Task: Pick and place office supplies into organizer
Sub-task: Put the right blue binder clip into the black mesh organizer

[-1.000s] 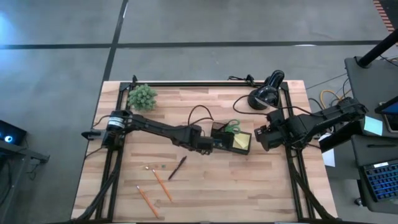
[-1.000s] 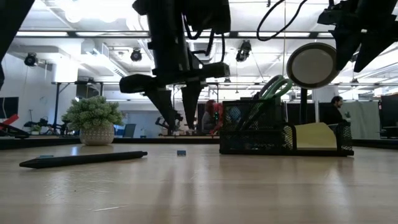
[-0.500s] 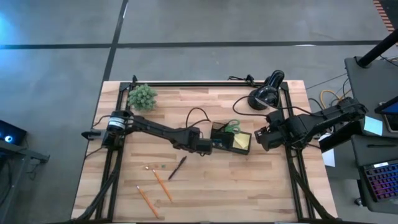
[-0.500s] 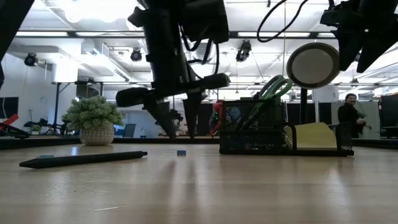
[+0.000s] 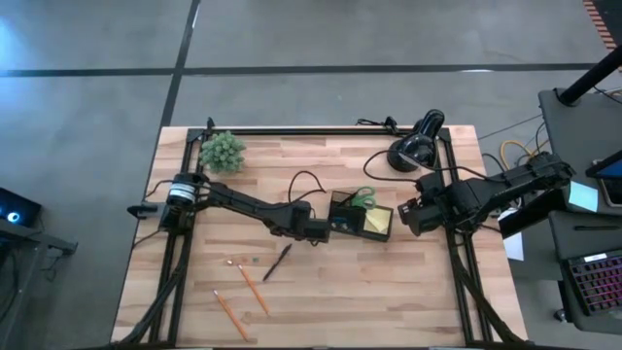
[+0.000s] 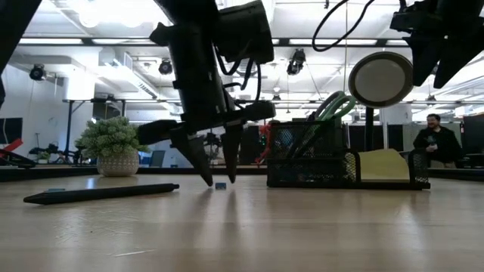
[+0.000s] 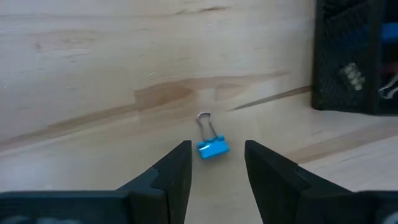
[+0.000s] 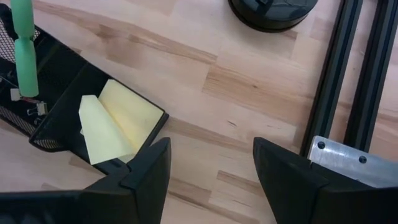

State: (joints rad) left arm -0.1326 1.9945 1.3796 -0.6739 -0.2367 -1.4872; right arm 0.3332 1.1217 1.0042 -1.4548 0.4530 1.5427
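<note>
Fingers of the left gripper [image 7: 216,163] stand apart, empty, tips low over the wood with the blue binder clip [image 7: 212,148] sitting just beyond the gap between them, wire handle pointing away; looks like a lineup for a straight-down pinch. Well off to the finger's outer side lie the loose pieces not yet collected: two orange pencils [image 5: 253,289], a dark pen [image 5: 277,262]. On the other side of the fingers, close by, sits the organizer [image 5: 360,220], mesh wall [image 7: 354,62] visible from the wrist. Green scissors [image 8: 25,46] stand handle-up in it and the yellow sticky-note pad [image 8: 115,127] is leaned in its tray. Right gripper [image 8: 211,165] waits farther right, jaws wide, empty, hovering beside the organizer's pad end near the desk lamp [image 5: 413,144], out of the working path.
</note>
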